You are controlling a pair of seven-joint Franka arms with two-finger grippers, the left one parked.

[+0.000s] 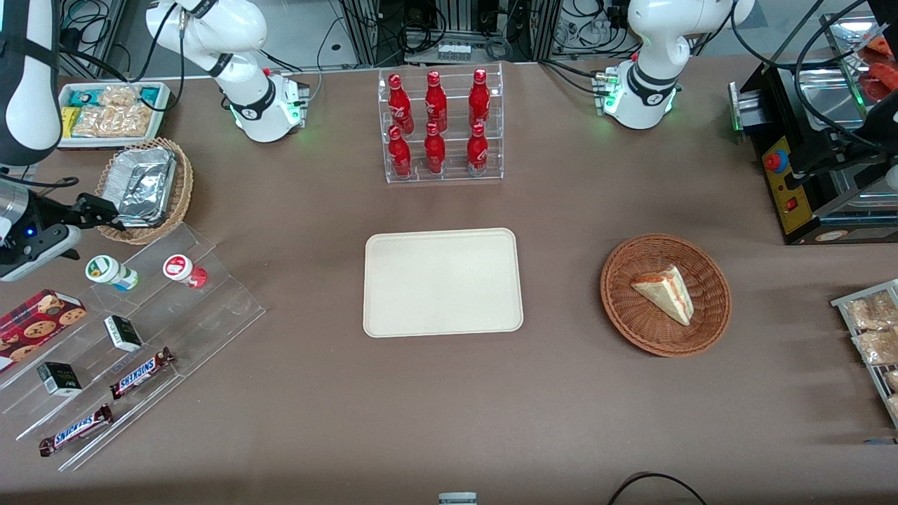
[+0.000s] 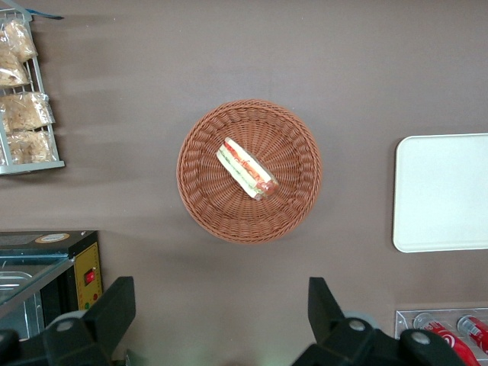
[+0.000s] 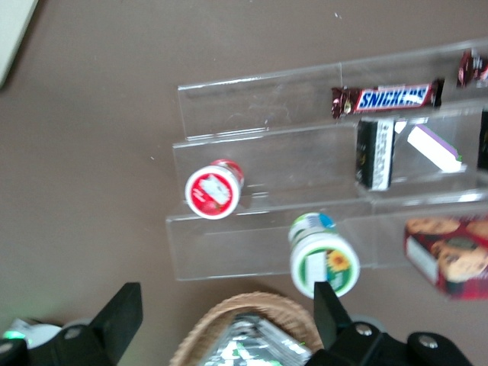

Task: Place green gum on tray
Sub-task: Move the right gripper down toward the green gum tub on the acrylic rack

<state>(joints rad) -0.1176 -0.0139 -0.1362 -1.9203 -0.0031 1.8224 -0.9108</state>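
- Right arm (image 1: pixel 210 42): glossy white rounded shells, black bands at the joints, upper left of the front frame.
- Base (image 1: pixel 270 112): white dome, green status lights (a small red mark beside them).
- Cables: thin black, running along the links.
- Gripper (image 1: pixel 84 210): black angular fingers set wide apart, silver-grey wrist housing with a blue light, left edge of the front frame.

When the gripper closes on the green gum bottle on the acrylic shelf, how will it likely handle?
The green gum looks like a small rigid plastic bottle, probably light. It stands upright on a clear stepped shelf, so a sideways nudge might tip it; being cylindrical, it could then roll. Its smooth round sides may slip. The open gripper hangs above it, beside the foil-lined basket.
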